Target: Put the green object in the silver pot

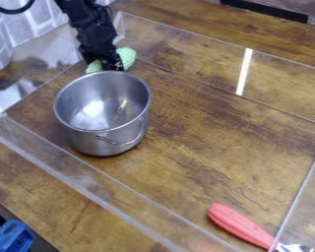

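The silver pot [103,111] stands on the wooden table at the left, upright, its inside showing nothing. The green object [117,60] is a small light-green lump just behind the pot's far rim, partly covered by my gripper. My black gripper [102,59] hangs from above at the top left, its fingers closed around the green object, at or just above the table by the pot's far rim.
A red-orange elongated object [239,224] lies near the front right corner. Clear acrylic walls [187,44] ring the table. A blue item [5,239] sits below the front left edge.
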Robot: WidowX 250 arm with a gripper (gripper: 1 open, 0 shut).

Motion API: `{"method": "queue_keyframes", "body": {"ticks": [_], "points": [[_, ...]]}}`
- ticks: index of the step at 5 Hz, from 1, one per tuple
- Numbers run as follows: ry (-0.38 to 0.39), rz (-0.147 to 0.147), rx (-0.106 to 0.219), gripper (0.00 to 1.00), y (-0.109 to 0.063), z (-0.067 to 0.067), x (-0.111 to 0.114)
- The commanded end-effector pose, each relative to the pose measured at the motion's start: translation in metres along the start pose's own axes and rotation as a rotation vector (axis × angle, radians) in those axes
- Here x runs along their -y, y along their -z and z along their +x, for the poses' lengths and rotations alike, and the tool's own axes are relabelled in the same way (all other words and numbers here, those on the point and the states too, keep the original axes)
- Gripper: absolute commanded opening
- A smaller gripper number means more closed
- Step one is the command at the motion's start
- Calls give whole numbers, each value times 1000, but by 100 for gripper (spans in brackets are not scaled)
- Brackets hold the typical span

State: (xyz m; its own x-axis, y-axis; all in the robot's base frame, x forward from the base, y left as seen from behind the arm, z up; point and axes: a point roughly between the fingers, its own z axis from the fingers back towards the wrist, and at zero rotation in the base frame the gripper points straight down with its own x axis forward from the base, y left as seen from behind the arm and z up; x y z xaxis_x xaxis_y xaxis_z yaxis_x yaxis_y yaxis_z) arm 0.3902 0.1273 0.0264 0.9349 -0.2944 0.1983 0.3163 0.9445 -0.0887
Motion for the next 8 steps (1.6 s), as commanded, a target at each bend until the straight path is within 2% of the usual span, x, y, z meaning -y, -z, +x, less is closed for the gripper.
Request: {"method": "queue_keyframes", "body": {"ticks": [1, 2, 3, 5, 6, 7, 8], "points": [[-28, 43, 35, 100, -17, 25, 17], [-60, 66, 25, 0, -25, 30, 23], [-91, 89, 15, 0, -33, 34, 28], [-52, 91, 6, 0, -39, 32, 46], [-97, 110, 1, 0, -52, 38, 48], [-145, 110, 5, 100, -49, 42, 45], [-199, 109, 7, 100, -41, 41, 47]]}}
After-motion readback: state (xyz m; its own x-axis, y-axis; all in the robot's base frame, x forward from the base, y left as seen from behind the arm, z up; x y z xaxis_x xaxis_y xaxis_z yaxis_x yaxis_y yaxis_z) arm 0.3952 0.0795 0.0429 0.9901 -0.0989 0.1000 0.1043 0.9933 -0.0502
